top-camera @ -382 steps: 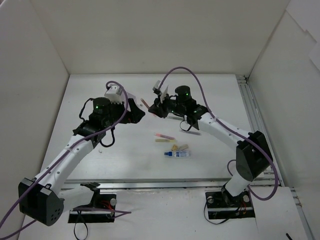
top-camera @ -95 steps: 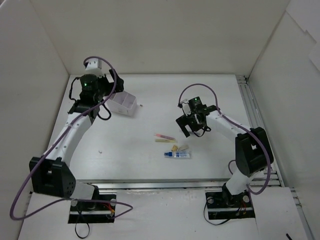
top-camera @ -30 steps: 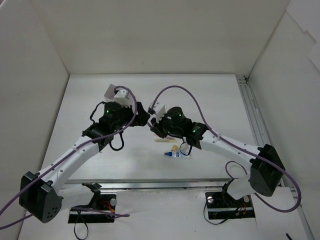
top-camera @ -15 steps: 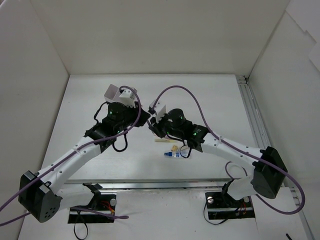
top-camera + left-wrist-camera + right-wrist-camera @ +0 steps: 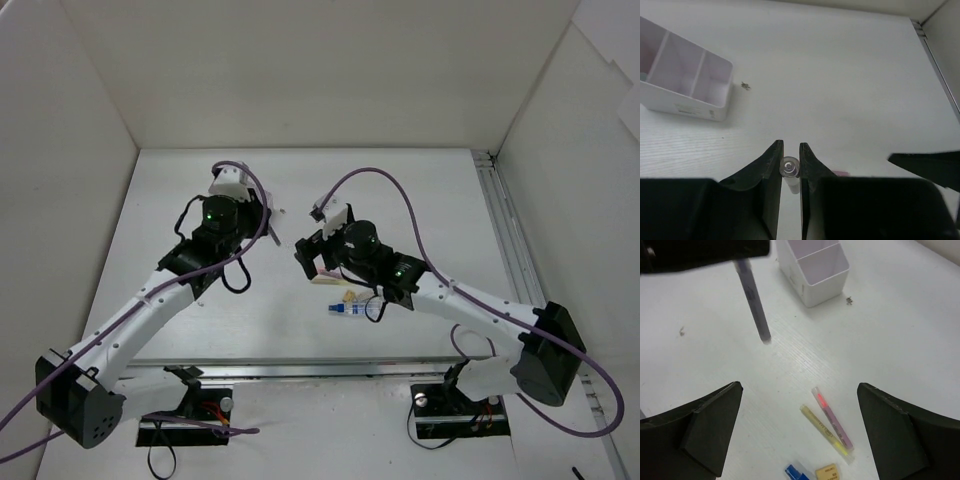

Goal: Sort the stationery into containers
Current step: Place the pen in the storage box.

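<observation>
My left gripper (image 5: 789,150) is shut on a dark pen (image 5: 789,167), seen end-on between its fingers. In the right wrist view that pen (image 5: 753,300) hangs tip-down from the left gripper above the table. My right gripper (image 5: 800,435) stands wide open with nothing in it, a little right of the left gripper (image 5: 272,228) in the top view. Below it lie a pink pen (image 5: 832,417), a yellow pen (image 5: 826,434), a blue-and-white tube (image 5: 796,473) and a tan eraser (image 5: 828,472). The white divided container (image 5: 687,82) sits at the back left, mostly hidden under the left arm in the top view.
White walls enclose the table on three sides. A metal rail (image 5: 505,235) runs along its right edge. A small dark speck (image 5: 745,86) lies beside the container. One finger of the right gripper (image 5: 925,162) shows at the right of the left wrist view.
The left gripper has shut on the dark pen and the right gripper has opened and let it go. The two grippers, tip to tip before, have drawn apart.
</observation>
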Available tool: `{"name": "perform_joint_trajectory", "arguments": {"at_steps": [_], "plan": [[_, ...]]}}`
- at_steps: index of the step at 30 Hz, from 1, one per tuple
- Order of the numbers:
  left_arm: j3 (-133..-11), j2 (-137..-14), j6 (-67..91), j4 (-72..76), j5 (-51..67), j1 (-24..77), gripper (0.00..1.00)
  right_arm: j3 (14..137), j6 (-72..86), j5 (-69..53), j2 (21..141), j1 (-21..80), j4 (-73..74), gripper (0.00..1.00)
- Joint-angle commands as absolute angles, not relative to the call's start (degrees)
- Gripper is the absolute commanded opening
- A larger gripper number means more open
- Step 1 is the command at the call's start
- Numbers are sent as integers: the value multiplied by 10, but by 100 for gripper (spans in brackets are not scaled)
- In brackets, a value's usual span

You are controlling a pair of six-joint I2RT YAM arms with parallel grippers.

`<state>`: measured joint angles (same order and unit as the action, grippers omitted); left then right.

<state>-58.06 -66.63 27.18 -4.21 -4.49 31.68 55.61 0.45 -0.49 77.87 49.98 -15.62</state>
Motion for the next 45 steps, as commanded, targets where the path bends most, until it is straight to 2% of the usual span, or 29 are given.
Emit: {"name": "perform_joint_trajectory", "arguments": {"at_steps": [1, 6, 7, 10, 20, 32, 34, 35, 36, 37, 38, 39, 45], "plan": [[-619, -646, 250, -14, -110, 262, 0, 525, 51, 93, 716, 500, -211, 98], [-615, -681, 234, 78, -107, 144, 0, 477, 110, 292, 662, 491, -205, 98], [-614, -693, 229, 125, -100, 132, 0, 471, 96, 301, 654, 486, -197, 98], [-656, -759, 211, 147, -70, 94, 0, 463, 84, 328, 630, 483, -156, 98], [-781, -948, 134, 228, -34, 58, 0, 424, 106, 371, 580, 472, -70, 98], [-823, -1030, 148, 241, -19, 40, 0, 417, 109, 350, 597, 466, -46, 98], [-818, -1025, 158, 231, -10, 40, 24, 427, 99, 335, 607, 466, -33, 98], [-797, -1011, 167, 239, -7, 40, 60, 432, 93, 310, 620, 467, -23, 98], [-783, -1003, 170, 251, 15, 40, 73, 444, 80, 291, 628, 466, -16, 98], [-760, -984, 174, 273, 27, 40, 91, 450, 75, 260, 646, 468, -4, 98], [-751, -975, 177, 280, 27, 40, 92, 456, 69, 244, 658, 466, 11, 98], [-744, -967, 178, 286, 32, 40, 100, 468, 56, 230, 668, 466, 19, 98], [-748, -897, 183, 222, 42, 46, 100, 519, 10, 171, 765, 467, 41, 98]]}}
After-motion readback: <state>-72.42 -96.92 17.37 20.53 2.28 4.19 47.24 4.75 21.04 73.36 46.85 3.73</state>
